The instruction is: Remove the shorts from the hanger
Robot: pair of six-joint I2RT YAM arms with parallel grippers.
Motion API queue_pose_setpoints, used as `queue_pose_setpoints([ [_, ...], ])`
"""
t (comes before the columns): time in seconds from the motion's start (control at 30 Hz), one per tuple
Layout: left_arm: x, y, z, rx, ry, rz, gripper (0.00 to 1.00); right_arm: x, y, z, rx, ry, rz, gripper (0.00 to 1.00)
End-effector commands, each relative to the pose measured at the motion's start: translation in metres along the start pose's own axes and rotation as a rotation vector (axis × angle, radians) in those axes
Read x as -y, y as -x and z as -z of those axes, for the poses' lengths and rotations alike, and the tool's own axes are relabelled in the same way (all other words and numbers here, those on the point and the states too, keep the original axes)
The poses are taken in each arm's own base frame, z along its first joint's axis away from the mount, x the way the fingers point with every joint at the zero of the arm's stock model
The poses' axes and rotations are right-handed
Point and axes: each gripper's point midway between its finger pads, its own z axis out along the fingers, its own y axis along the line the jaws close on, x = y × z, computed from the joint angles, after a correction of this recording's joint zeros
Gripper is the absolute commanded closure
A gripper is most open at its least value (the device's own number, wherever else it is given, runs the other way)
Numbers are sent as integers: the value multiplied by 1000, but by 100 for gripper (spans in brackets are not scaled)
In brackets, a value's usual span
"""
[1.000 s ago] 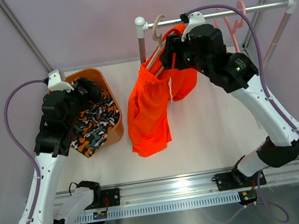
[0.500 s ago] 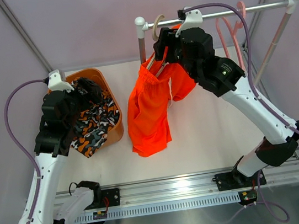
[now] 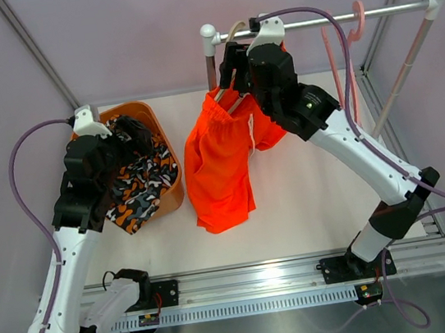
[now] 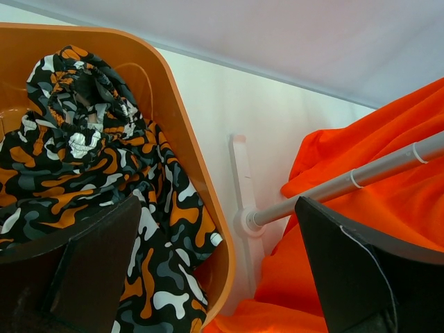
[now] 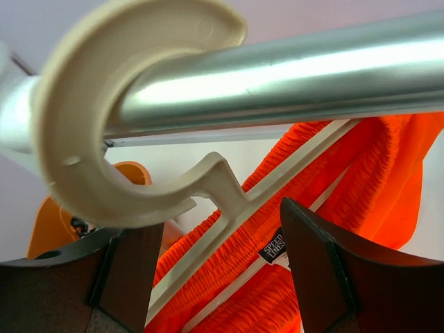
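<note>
Having slid left along the rail (image 5: pixel 291 76) in the last second, the right gripper (image 5: pixel 222 270) now straddles the neck of the hanger (image 5: pixel 225 187) with jaws spread, apparently gripping nothing, so the orange shorts (image 3: pixel 220 163) remain hung; the patterned shorts (image 3: pixel 139 191) lie in the tub (image 3: pixel 138 109) beneath the spread-open left gripper (image 4: pixel 222 270).

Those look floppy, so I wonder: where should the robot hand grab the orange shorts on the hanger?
Probably the gathered waistband of the orange shorts, pinched from above beside the cream hanger. It is the thick ridge on the hanger, while the legs dangle loose below.
</note>
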Motion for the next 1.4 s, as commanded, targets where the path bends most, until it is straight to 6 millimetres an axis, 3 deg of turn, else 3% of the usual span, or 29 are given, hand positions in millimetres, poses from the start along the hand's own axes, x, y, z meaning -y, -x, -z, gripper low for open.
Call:
queue_pose_setpoints([
  [0.0,6,12,4,50,-27,-11,1,-4,13,-3,53,-33,-32,25],
  [0.27,6,10,3,44,-29,-9,1,4,8,-3,56,-66,-22,36],
  [0.47,7,10,2,43,-34,-9,1,17,11,10,68,-90,-1,56],
  [0.6,8,8,1,37,-39,-5,1,28,16,20,81,-112,12,64],
  [0.83,9,7,1,34,-43,-2,1,37,26,30,113,-128,53,60],
  [1.17,8,9,2,41,-39,-9,1,24,32,15,112,-93,136,55],
  [1.37,8,8,3,39,-40,-11,1,20,30,20,111,-48,121,54],
])
